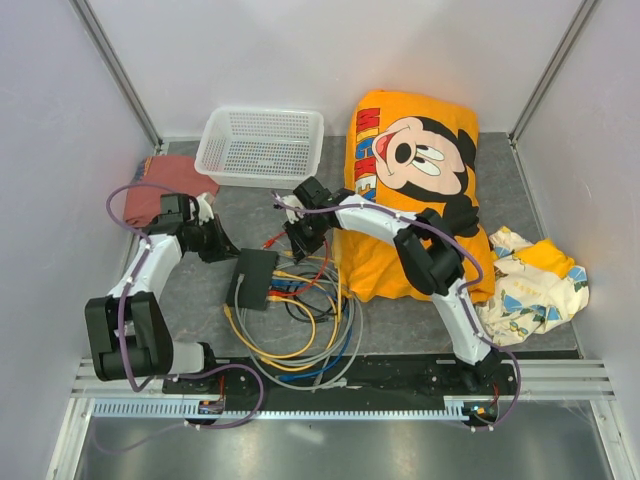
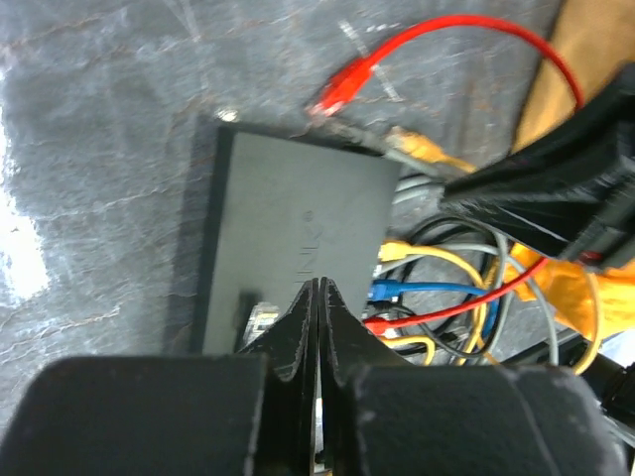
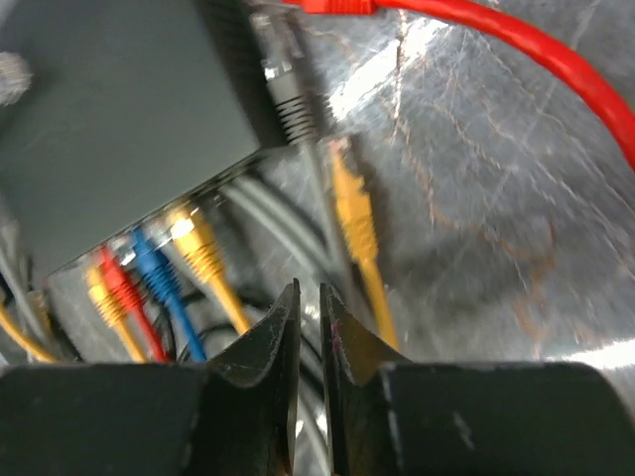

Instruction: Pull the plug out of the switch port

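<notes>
Since neither hand holds anything yet, the grab is the step in hand. The right gripper [image 3: 309,297] has its fingers nearly together, with a thin slit between them and nothing in it. The left gripper [image 2: 317,290] is clenched tight and empty, tips touching, poised over the far left corner of the switch [image 2: 288,228]. The switch sits just ahead and left of the right fingertips, port side facing them. Seated in that row are the yellow plug [image 3: 198,243] closest, then a blue plug [image 3: 154,263] and a red plug [image 3: 119,283] further left. My read: open the right jaws wider, pinch the yellow one by its boot so the latch tab gets squeezed, and pull straight back along the port with no twisting. The left hand should press down on the lid, or the box likely slides, since the table [image 3: 476,248] looks smooth and glossy. Skip the loose yellow plug [image 3: 352,208] straight ahead of the tips and the grey plug [image 3: 288,94] beyond it. Both look out already, though grey is hard to tell. The box is flat, matte black and hard-edged. The plugs are small ribbed boots. The cables [image 1: 290,350] are round and springy, tangled nearby, and likely to snag.
</notes>
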You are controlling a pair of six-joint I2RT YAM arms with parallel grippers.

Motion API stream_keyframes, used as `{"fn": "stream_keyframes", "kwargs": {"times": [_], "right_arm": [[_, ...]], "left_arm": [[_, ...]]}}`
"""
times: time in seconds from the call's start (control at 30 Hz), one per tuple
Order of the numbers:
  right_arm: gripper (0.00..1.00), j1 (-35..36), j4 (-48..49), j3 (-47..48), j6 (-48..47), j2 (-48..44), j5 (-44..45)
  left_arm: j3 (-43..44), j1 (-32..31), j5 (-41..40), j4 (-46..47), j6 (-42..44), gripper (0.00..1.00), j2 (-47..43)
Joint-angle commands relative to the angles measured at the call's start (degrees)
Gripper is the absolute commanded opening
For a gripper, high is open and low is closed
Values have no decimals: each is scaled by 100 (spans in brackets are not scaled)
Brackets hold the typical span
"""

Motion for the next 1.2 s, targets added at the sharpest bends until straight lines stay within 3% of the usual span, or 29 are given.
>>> {"fn": "stream_keyframes", "kwargs": {"times": [0.0, 0.2, 0.33, 0.57, 0.77, 0.97, 1.17], "right_arm": [[19, 87, 171, 658, 229, 359, -75], [20, 219, 189, 1081, 291, 685, -92], [22, 290, 224, 1239, 370, 869, -101], [24, 474, 408, 1897, 572, 1300, -162], [27, 615, 795, 2531, 686, 1625, -417], [33, 606, 848, 2445, 581, 1617, -409], [48, 352, 734, 1988, 502, 1213, -601]], "left_arm": [[-216, 105, -206, 139, -4, 1, 108], [-655, 685, -856, 421, -574, 2, 64], [-919, 1028, -690, 500, -628, 2, 336], [-656, 1046, -277, 509, -655, 2, 820], [-348, 1046, -469, 368, -619, 2, 706], [-331, 1046, -409, 403, -540, 2, 399], [-269, 1020, 312, 447, -470, 1, 248]]}}
